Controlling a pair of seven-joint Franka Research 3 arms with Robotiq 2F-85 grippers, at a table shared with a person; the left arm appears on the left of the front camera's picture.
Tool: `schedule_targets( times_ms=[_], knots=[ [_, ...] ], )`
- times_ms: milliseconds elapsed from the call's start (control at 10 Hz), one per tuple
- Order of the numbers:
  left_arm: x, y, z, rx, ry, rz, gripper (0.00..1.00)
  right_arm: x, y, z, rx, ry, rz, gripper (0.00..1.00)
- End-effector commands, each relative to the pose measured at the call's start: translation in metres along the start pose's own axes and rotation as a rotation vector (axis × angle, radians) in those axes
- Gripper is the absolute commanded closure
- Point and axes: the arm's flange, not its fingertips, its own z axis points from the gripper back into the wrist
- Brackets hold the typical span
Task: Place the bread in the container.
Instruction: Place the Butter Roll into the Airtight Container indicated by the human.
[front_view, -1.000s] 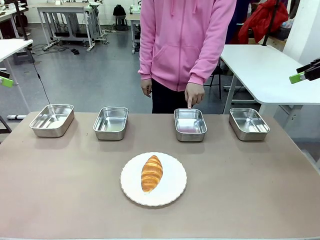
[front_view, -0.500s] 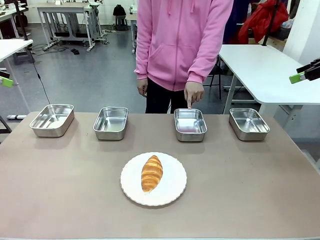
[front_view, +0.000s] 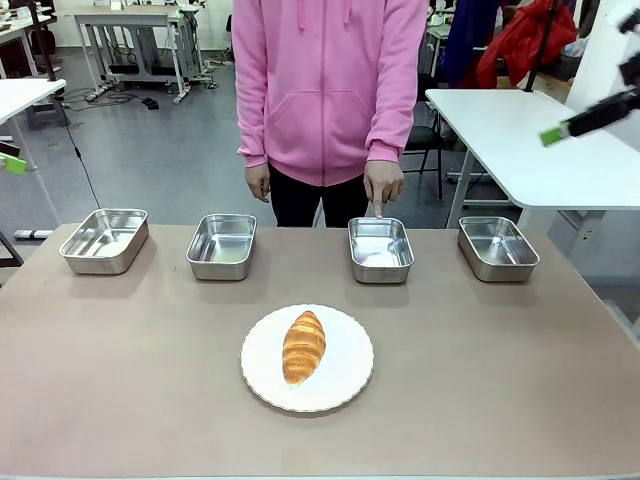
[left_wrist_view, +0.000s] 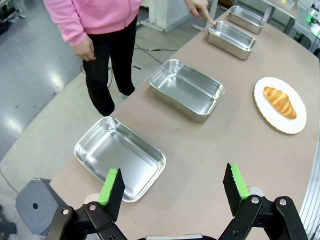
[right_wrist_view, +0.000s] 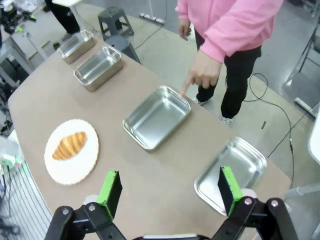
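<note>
See the bread (front_view: 303, 346) lying on a round white plate (front_view: 345, 385) at the near middle of the table (front_view: 120, 380), untouched. Find the container (front_view: 380, 272) third from the left in the far row of four steel pans, empty, with a person's hand (front_view: 384, 187) pointing a forefinger at its far rim. Hold the left gripper (left_wrist_view: 172, 182) spread wide and empty above the leftmost pan (left_wrist_view: 120, 155), the right gripper (right_wrist_view: 168, 187) likewise released near the rightmost pan (right_wrist_view: 240, 160), both well clear of the bread
</note>
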Motion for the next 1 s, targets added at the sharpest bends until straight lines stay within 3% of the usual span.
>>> schedule_targets(
  times_ms=[0,300,400,600,900],
  knots=[
    [0.001,-0.001,0.000,0.002,0.001,-0.003,0.00,0.044,0.040,-0.038,-0.058,0.017,-0.070,0.00],
    [0.001,-0.001,0.000,0.002,0.001,-0.003,0.00,0.078,0.121,-0.118,-0.039,0.128,-0.136,0.00],
    [0.001,-0.001,0.000,0.002,0.001,-0.003,0.00,0.086,0.147,-0.154,-0.104,0.150,-0.222,0.00],
    [0.001,-0.001,0.000,0.002,0.001,-0.003,0.00,0.082,0.185,-0.218,-0.215,0.257,-0.348,0.00],
    [0.001,-0.001,0.000,0.002,0.001,-0.003,0.00,0.067,0.242,-0.296,-0.263,0.427,-0.461,0.00]
  ],
)
